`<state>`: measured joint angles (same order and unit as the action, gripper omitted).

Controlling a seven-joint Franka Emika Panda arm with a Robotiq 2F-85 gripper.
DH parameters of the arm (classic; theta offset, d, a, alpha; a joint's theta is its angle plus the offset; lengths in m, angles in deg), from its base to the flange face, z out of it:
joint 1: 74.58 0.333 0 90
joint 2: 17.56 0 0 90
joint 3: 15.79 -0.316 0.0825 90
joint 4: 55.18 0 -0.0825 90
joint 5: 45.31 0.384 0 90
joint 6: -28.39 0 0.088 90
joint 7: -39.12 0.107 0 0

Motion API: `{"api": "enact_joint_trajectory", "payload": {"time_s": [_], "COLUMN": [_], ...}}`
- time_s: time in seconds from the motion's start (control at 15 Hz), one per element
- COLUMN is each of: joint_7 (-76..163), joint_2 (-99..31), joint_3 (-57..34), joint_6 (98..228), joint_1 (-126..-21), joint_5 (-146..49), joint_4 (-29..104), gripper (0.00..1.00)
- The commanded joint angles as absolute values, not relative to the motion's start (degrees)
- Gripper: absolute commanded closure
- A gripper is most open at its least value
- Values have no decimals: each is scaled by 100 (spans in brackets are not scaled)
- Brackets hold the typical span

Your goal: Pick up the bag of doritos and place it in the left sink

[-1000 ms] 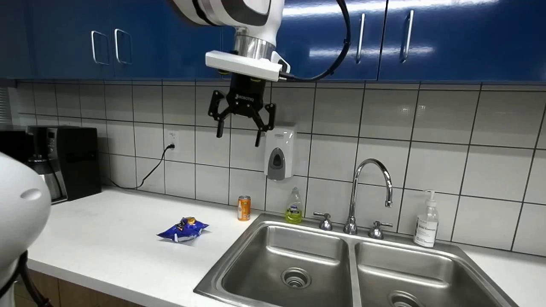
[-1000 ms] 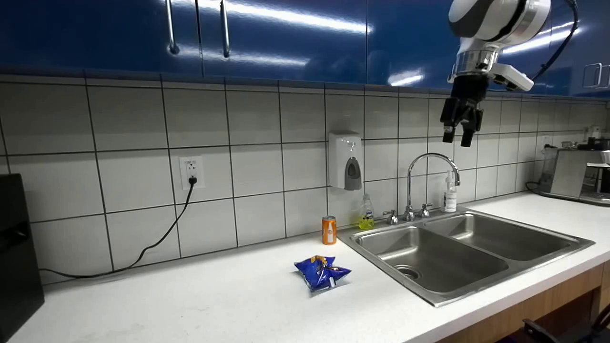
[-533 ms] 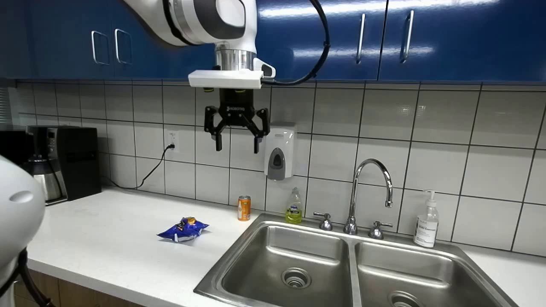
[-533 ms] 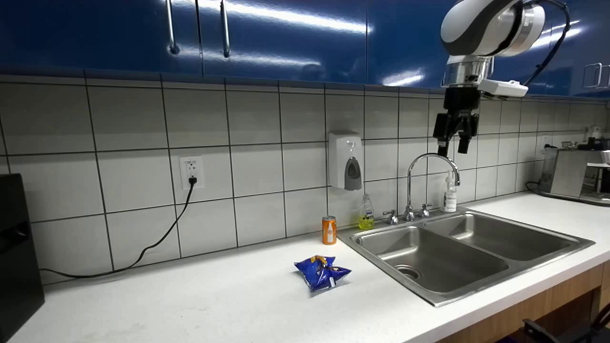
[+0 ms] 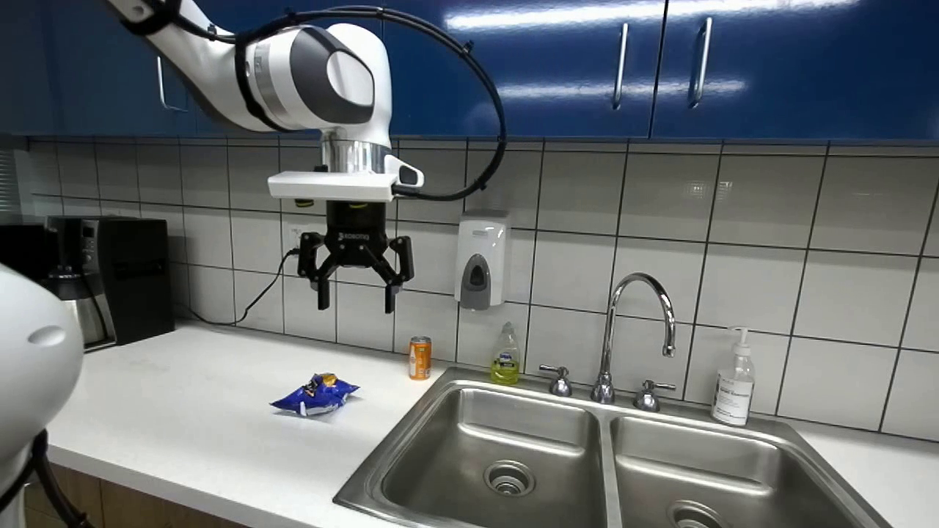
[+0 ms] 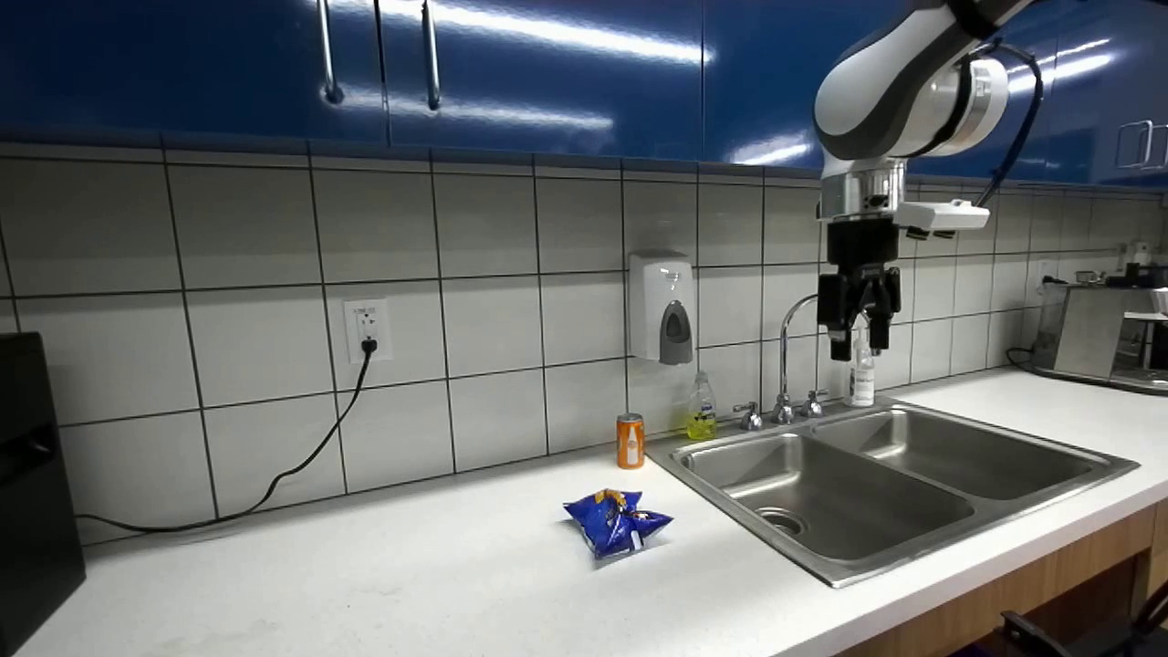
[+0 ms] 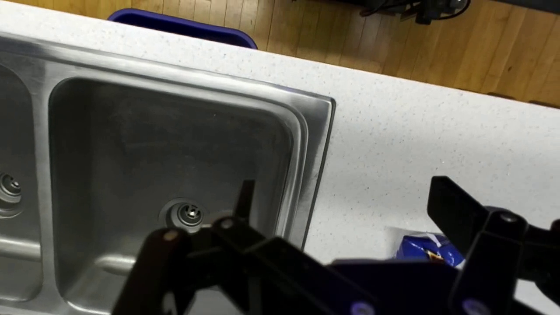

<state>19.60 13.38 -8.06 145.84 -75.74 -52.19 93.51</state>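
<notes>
A small bag of doritos (image 5: 315, 397) lies on the white counter (image 5: 183, 411), left of the left sink (image 5: 444, 447): glossy deep blue, crinkled, its corners drawn to points, with a yellow-orange patch on its far side and a white mark by its near edge; any lettering is too small to read. My gripper (image 5: 357, 301) is released, its two fingers (image 5: 323, 295) pointing down and spread well apart, with the tiled wall (image 5: 572, 271) showing between them in an exterior view. It hangs high above the counter, well apart from the bag, which it partly hides in the wrist view. I count one bag and one orange can (image 5: 419, 358), farther back to its right, near the wall. The left sink and its twin, the right sink (image 5: 675, 473), make two, side by side, each with one round drain (image 5: 509, 479). Along their far edge are one curved chrome faucet (image 5: 604, 385), two handles (image 5: 560, 385), one on either side of it, and two bottles: a dish soap bottle (image 5: 505, 363) with yellow-green liquid at the left, a clear pump bottle (image 5: 733, 392) with a white label at the right. One white dispenser (image 5: 482, 242) hangs on the wall.
</notes>
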Motion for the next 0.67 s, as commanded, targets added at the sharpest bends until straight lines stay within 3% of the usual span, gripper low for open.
{"api": "enact_joint_trajectory", "payload": {"time_s": [0.0, 0.6], "joint_7": [2134, 2258], "joint_2": [1221, 369], "joint_3": [-983, -1219], "joint_6": [14761, 15651], "joint_1": [-7411, -7026], "joint_5": [-5091, -4695], "joint_4": [9562, 9886], "gripper": [0, 0]}}
